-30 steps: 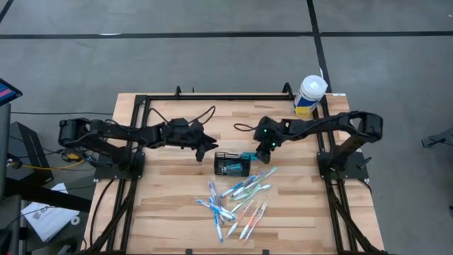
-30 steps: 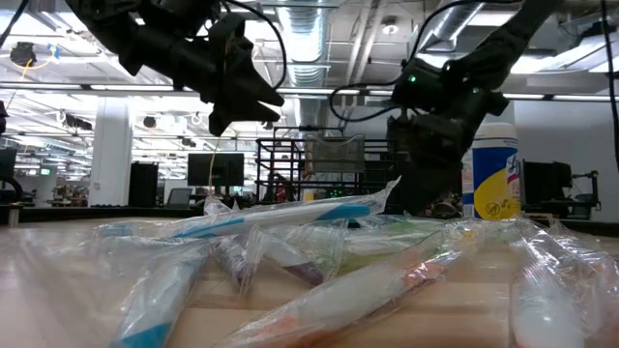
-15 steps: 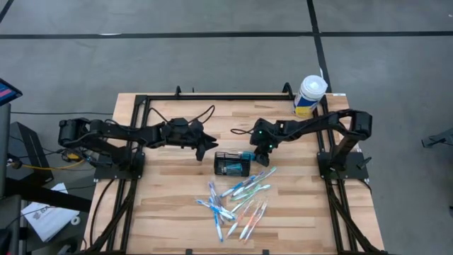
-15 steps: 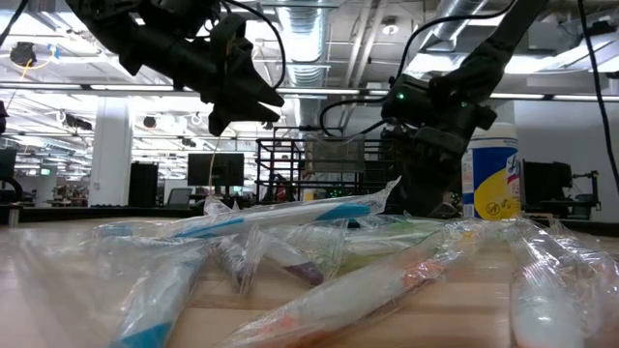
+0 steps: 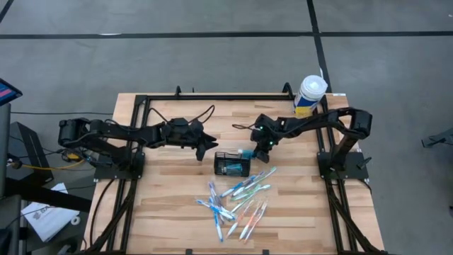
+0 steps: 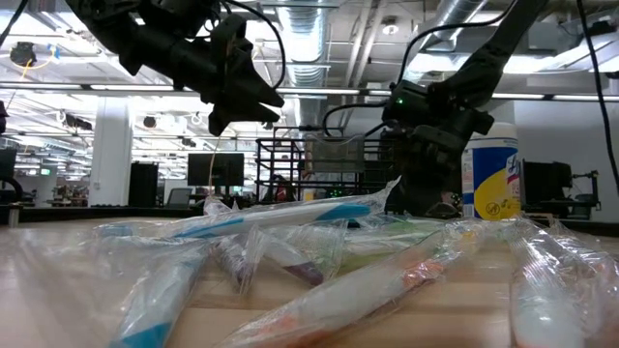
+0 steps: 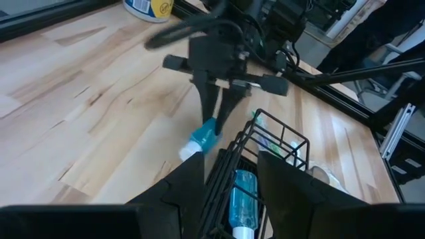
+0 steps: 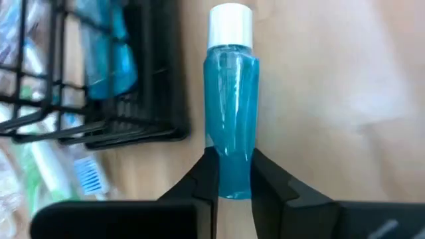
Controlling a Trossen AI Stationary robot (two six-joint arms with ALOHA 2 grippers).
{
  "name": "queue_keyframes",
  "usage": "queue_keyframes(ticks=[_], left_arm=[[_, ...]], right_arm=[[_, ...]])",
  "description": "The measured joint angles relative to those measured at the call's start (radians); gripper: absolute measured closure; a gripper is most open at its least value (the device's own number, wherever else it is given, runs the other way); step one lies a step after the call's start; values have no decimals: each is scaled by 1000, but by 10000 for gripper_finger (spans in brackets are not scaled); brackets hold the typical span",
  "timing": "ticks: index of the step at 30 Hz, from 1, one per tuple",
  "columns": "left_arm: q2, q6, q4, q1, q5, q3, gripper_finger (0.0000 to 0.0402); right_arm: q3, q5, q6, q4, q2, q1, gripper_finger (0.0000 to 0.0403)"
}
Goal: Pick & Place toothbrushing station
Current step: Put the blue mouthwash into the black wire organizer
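Note:
The toothbrushing station, a black wire-mesh caddy (image 5: 232, 164), stands mid-table with a blue bottle (image 7: 242, 192) inside it. Next to the caddy's far right corner, a small blue bottle with a white cap (image 8: 232, 113) lies on the wood. My right gripper (image 8: 232, 169) is down at it and shut on it. My left gripper (image 7: 229, 166) hangs open in the air (image 6: 253, 97) over the caddy's left end. The caddy's rim shows between its fingers in the left wrist view, and it touches nothing. My right gripper pinches the blue bottle's bottom end (image 8: 232, 186), opposite the cap, between its two fingers (image 8: 207, 174). The fingers slant down from the table's right and point along the bottle. The white cap (image 7: 189, 151) points away from them toward the table's left and rests on the wood.
A heap of wrapped toothbrushes (image 5: 237, 202) lies on the near side of the caddy. A white tub with a yellow and blue label (image 5: 309, 95) stands at the far right corner. A black frame (image 5: 212, 98) runs round the tabletop.
My right gripper has sunk and gone a little toward the table's left, onto the blue bottle beside the caddy. The caddy and the toothbrushes lie as before.

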State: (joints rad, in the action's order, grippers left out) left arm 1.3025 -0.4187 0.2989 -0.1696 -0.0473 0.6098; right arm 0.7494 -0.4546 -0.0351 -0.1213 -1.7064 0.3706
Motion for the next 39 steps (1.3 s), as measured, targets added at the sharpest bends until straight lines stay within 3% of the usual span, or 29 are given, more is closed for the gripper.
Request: queue_keyframes(ticks=[14, 20, 25, 39], left_arm=[[0, -75, 77, -63, 131, 0, 266], [0, -109, 220, -159, 148, 0, 266], [0, -164, 295, -232, 92, 0, 266], [0, -208, 474, -249, 85, 0, 266]], right_arm=[[122, 4, -72, 3, 166, 197, 362], [158, 7, -166, 108, 192, 133, 362], [229, 59, -202, 145, 179, 75, 362], [338, 96, -220, 162, 180, 60, 362]])
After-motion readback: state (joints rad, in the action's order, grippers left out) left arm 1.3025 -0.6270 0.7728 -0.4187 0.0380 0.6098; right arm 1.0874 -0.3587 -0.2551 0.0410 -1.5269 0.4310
